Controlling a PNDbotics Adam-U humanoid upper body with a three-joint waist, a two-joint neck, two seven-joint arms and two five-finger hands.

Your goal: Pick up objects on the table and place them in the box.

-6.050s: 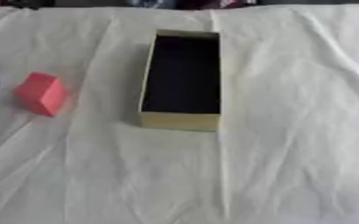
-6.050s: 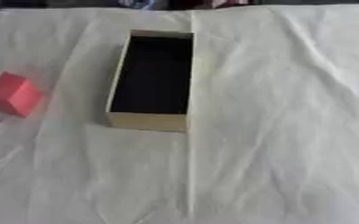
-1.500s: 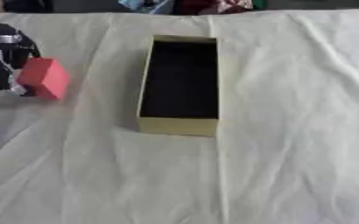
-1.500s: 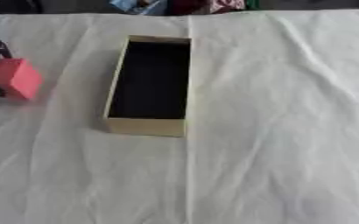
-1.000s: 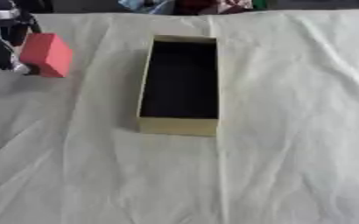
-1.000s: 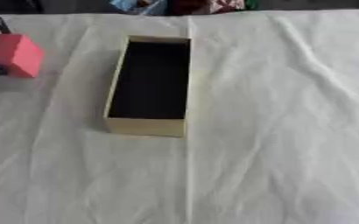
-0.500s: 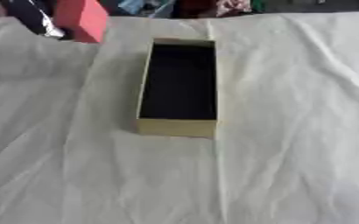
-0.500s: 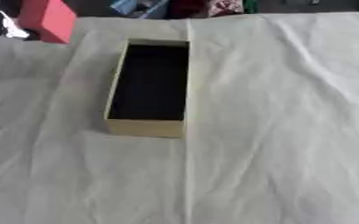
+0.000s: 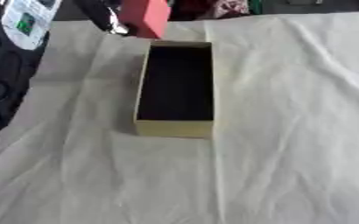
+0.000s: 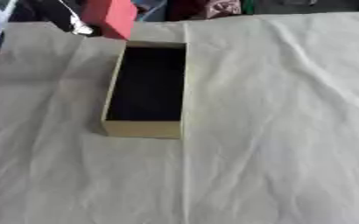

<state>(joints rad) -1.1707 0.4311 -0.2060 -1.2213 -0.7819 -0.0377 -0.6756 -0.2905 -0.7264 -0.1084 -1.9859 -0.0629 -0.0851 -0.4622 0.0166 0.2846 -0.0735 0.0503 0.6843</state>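
The box (image 9: pixel 175 129) is a long, narrow carton with thin pale yellow walls and a dark, matt inside; it lies open on top, lengthwise away from the robot, and nothing is seen in it. It rests on a cream white cloth (image 9: pixel 290 131) that covers the table, a soft fabric full of fine wrinkles and some longer folds, one running down from the box's near corner. The red block (image 9: pixel 145 16) is a plain, smooth-faced cuboid of coral red colour, and it is raised in the air just beyond the far left corner of the box, not touching it. The left hand (image 9: pixel 107 18) holds this block from its left side, with dark fingers and a small silver part against the red face; the block hides most of the grip. The black left arm (image 9: pixel 6 65) comes in along the left edge, carrying a white label with green marks. Behind the table's far edge some dark and coloured things stand, too blurred to name. The right hand shows in neither view.
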